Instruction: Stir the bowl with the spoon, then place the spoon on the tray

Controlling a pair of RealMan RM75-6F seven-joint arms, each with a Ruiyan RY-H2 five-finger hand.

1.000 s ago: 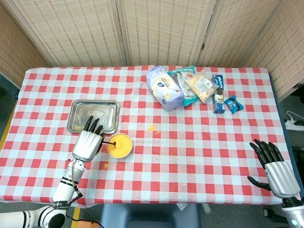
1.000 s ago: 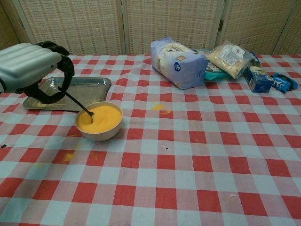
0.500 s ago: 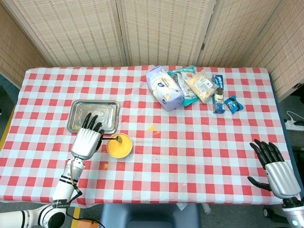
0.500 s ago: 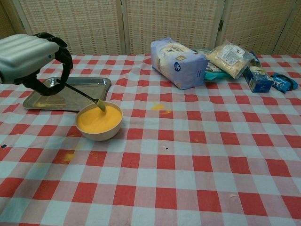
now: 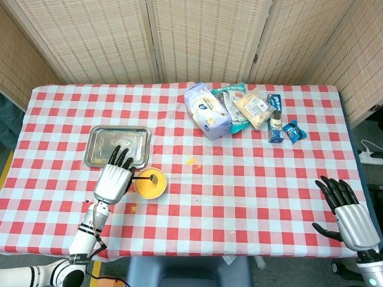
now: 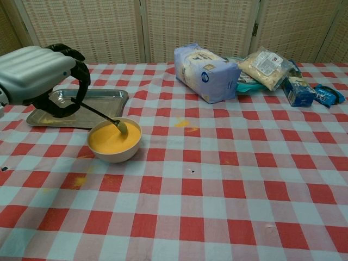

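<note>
Left hand (image 6: pixel 41 76), silver shell with black fingers, sits at the left edge of the red-and-white checked table (image 6: pixel 228 185), fingers curled round the handle of the thin dark metal spoon (image 6: pixel 103 115); in the head view the same hand (image 5: pixel 114 179) lies just left of the bowl, fingertips pointing toward the tray. Spoon slopes down and to the right from the hand, its yellow-coated tip resting at the surface of the filling inside the small cream round bowl (image 6: pixel 114 153). Bowl (image 5: pixel 149 184) holds a smooth orange-yellow mix, nearly full, and stands on the table just in front of the tray's right corner. Rectangular shiny steel tray (image 6: pixel 106 97) lies flat behind the hand and bowl, a few yellowish smears on its floor. Small yellow stain (image 6: pixel 182 123) on the cloth right of the bowl. Further right, at the back of the table: pale lilac soft pack (image 6: pixel 205 65), a cluster of clear and teal snack bags (image 6: pixel 263 65), blue packets (image 6: pixel 315 92). Right hand (image 5: pixel 350 215) shows only in the head view, at the near right table corner, palm down, fingers spread, holding nothing.
</note>
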